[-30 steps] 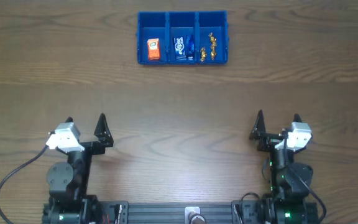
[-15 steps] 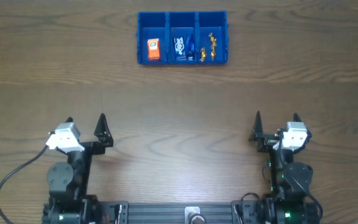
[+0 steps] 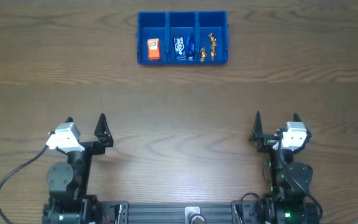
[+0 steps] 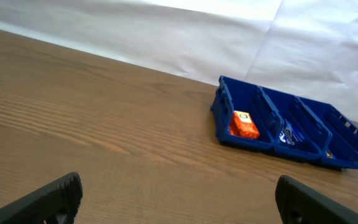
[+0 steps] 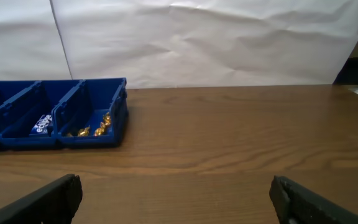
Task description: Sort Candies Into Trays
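A blue three-compartment tray (image 3: 183,18) stands at the far middle of the table. Its left bin holds an orange candy (image 3: 153,50), the middle bin blue-wrapped candies (image 3: 181,47), the right bin several gold candies (image 3: 209,48). The left wrist view shows the tray (image 4: 229,102) with the orange candy (image 4: 243,124). In the right wrist view the tray (image 5: 118,102) holds gold candies (image 5: 95,130). My left gripper (image 3: 85,122) stands open near the front left, holding nothing. My right gripper (image 3: 276,122) stands open near the front right, also holding nothing. Both are far from the tray.
Bare wooden tabletop (image 3: 179,112) stretches between the grippers and the tray. A white backdrop (image 5: 197,37) hangs behind the table's far edge.
The right arm shifted very slightly; nothing else moved.
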